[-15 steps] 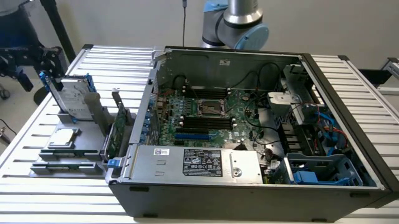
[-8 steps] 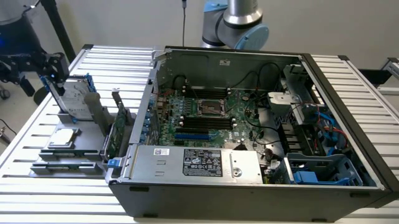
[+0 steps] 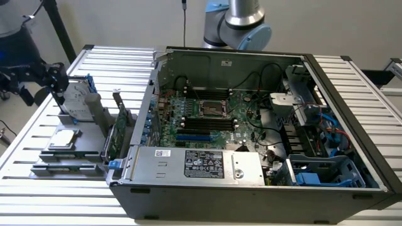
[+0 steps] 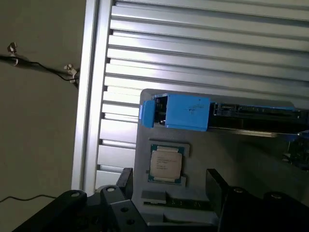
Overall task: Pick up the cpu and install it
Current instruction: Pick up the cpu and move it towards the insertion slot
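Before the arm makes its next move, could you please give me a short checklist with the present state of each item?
1. The gripper is open and holds nothing: ok.
2. The chip lies flat in its grey holder: ok.
3. In the wrist view, the chip sits between the two fingers: ok.
4. The hard drive with the blue rail stands apart from the chip: ok.
5. The socket inside the open computer case is free to take the chip: ok.
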Robot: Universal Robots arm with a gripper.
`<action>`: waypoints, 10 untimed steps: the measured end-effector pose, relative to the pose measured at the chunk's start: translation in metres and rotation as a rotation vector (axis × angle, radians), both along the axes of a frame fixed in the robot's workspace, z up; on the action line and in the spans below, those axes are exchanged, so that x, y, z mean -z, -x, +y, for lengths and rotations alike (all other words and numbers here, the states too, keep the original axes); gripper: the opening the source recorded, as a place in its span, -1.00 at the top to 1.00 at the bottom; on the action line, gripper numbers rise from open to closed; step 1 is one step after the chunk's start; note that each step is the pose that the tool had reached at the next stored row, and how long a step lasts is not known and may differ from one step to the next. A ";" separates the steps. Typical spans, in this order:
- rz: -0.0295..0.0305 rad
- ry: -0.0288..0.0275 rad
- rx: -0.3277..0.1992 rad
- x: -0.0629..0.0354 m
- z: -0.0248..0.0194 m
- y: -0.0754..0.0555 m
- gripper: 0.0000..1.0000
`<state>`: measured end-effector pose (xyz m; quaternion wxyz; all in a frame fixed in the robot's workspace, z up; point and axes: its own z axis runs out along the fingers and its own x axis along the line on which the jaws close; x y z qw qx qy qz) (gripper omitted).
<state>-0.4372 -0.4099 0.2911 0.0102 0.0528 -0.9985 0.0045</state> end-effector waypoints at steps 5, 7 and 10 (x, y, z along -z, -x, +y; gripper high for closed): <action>-0.0007 -0.0001 0.006 0.0092 -0.0096 0.000 -0.42; -0.0009 0.0000 0.011 0.0128 -0.0116 0.000 -0.42; -0.0019 -0.0001 0.016 0.0182 -0.0136 0.000 -0.42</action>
